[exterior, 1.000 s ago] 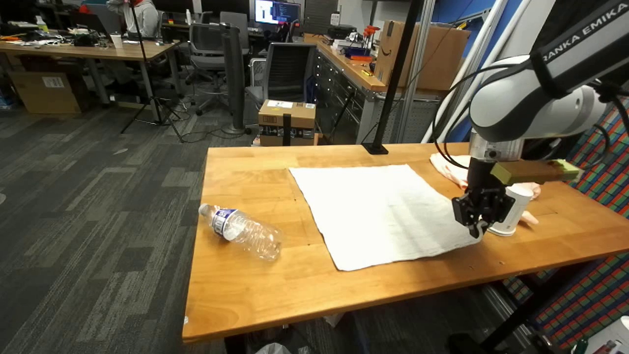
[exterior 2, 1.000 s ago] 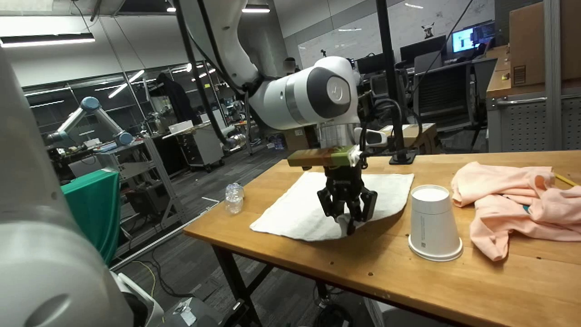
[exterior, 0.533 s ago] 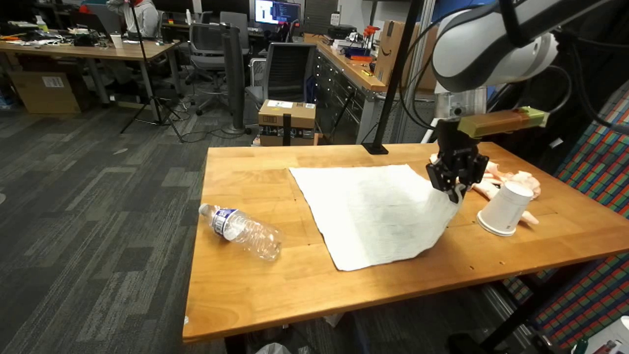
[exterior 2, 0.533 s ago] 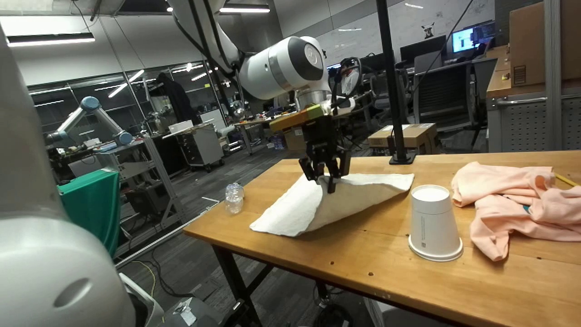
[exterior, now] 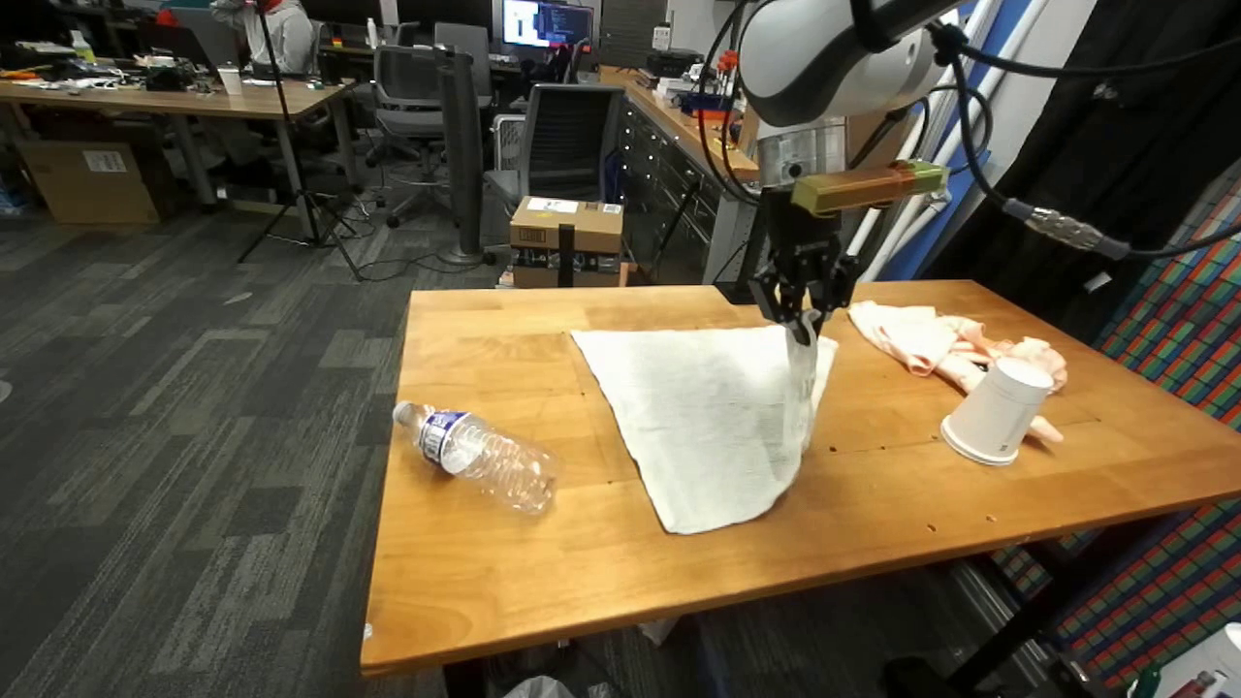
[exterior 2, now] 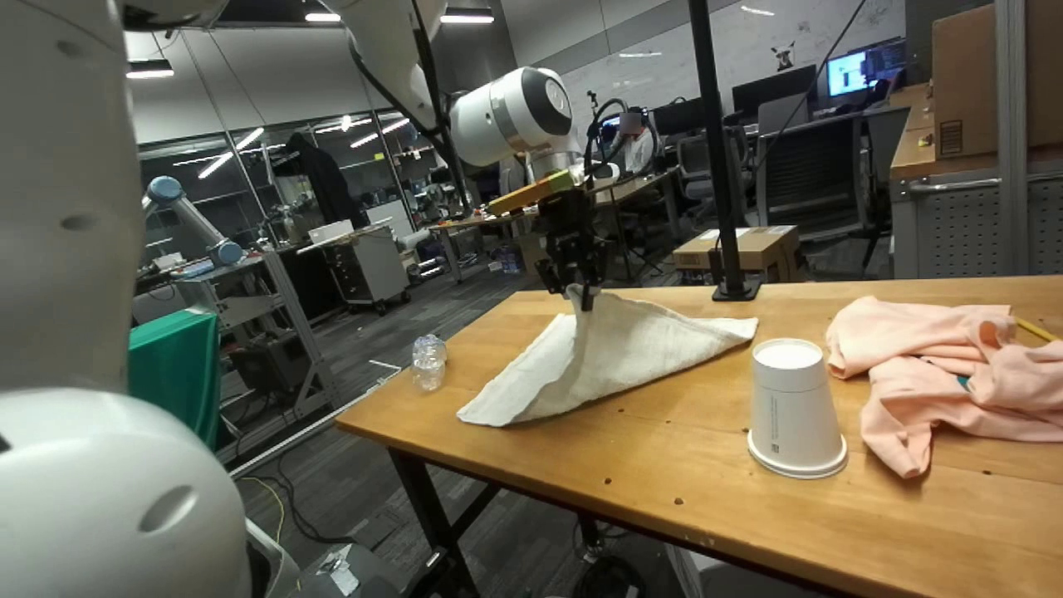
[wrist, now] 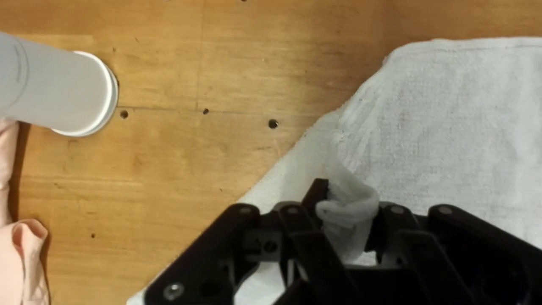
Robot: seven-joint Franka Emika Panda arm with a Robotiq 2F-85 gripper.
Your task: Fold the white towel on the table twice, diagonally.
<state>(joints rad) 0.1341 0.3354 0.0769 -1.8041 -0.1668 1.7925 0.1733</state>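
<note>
Wrist view: white towel on the table, one corner clamped in the gripper. That corner has risen and travelled inward, away from the white cup, so the first diagonal fold seems under way.

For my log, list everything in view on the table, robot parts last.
towel: one, white, on the table, corner lifted
bottle: one, clear, blue-labelled, lying near a table edge
cloth: count unclear, peach, heaped on the table
cup: at least one, white, inverted, beside the cloth
stick: one, yellow, by the cloth
post: one, black, at a table edge
arm: one, white and grey, over the table
block: one, yellow-green and brown, on the arm
jaws: one pair, black, shut on the towel corner
</note>
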